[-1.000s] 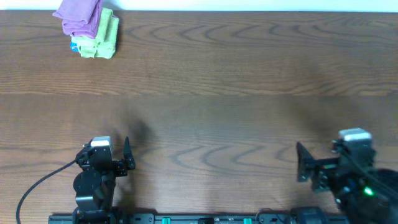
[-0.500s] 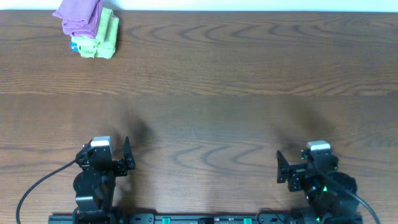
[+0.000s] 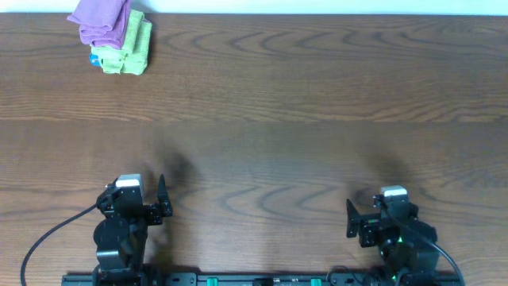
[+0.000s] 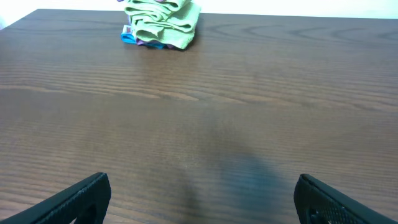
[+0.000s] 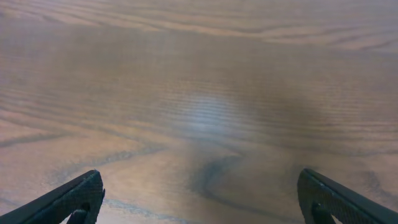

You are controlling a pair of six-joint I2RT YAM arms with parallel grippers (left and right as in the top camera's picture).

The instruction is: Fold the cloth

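A stack of folded cloths sits at the table's far left corner: a purple cloth (image 3: 101,20) on top of a green cloth (image 3: 132,44), with a bit of blue at the bottom. The stack also shows in the left wrist view (image 4: 163,23), far ahead. My left gripper (image 4: 199,198) is open and empty, low over bare wood near the front edge (image 3: 162,200). My right gripper (image 5: 202,196) is open and empty over bare wood at the front right (image 3: 351,221).
The brown wooden table (image 3: 270,119) fills the view. A black cable (image 3: 48,238) runs from the left arm toward the front left edge.
My right arm has drawn back from the far right toward the front centre-right and is still moving in the air near the table's front edge. The left arm and the cloth stack have not moved.
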